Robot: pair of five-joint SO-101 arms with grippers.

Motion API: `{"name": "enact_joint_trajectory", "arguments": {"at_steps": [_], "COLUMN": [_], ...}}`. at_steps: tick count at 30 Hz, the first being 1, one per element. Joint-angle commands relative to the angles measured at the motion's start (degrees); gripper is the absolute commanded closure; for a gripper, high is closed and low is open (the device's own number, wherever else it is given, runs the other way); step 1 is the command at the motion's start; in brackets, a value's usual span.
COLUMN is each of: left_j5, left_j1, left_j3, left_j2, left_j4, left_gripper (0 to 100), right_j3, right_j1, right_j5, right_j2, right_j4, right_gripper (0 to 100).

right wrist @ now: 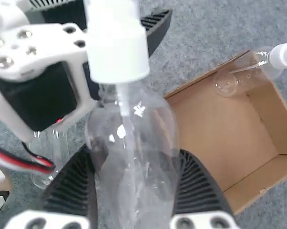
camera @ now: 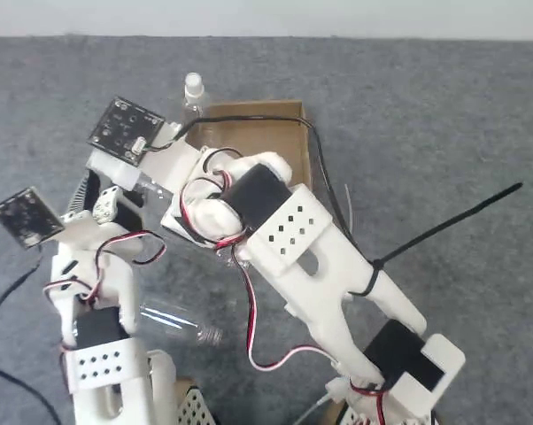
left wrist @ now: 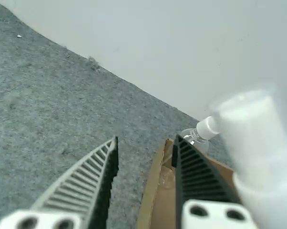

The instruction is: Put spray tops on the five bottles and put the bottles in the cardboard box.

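My right gripper (right wrist: 134, 164) is shut on a clear bottle (right wrist: 134, 133) held upright, with a white spray top (right wrist: 117, 40) sitting on its neck. My left gripper (left wrist: 146, 143) stands open right beside that spray top (left wrist: 253, 138), which lies outside its fingers with nothing between them. The cardboard box (camera: 297, 142) lies just past both grippers; one clear bottle (right wrist: 228, 82) stands inside it. That bottle has a spray top (camera: 194, 91) and stands in the box's far corner. A bare bottle (camera: 180, 320) lies on the carpet by the left arm's base.
A clear bottle lies close under the left arm's wrist. A black cable (camera: 328, 177) runs over the box's rim, and a black strap (camera: 461, 217) sticks out to the right. Grey carpet lies open to the right of the box.
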Motion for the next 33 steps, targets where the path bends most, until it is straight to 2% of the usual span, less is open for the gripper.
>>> {"name": "enact_joint_trajectory", "arguments": {"at_steps": [1,6,12,21,28,33], "left_j5": [0.26,0.26,0.09,-2.02,-1.93,2.29], "left_j1": [2.55,2.64,5.63,5.8,-0.18,-4.66], "left_j3": [-3.12,-3.91,-7.16,-7.16,-7.08,-6.81], "left_j2": [-0.79,-0.79,-0.79,-0.79,-0.79,-0.79], "left_j4": [-1.58,-1.14,5.45,5.8,5.71,5.71], "left_gripper": [82,82,82,82,83,83], "right_j3": [3.6,7.3,10.81,11.08,11.25,12.66], "right_j1": [-0.75,-0.66,-0.57,3.12,7.78,11.21], "right_j5": [-0.44,-0.09,0.0,-0.44,-1.05,-8.26], "right_j2": [-3.21,-3.21,-3.21,-3.21,-2.77,-1.54], "right_j4": [-4.88,-8.66,-12.44,-15.16,-22.02,-29.85], "right_gripper": [99.2,99.2,99.2,99.2,99.2,99.2]}}
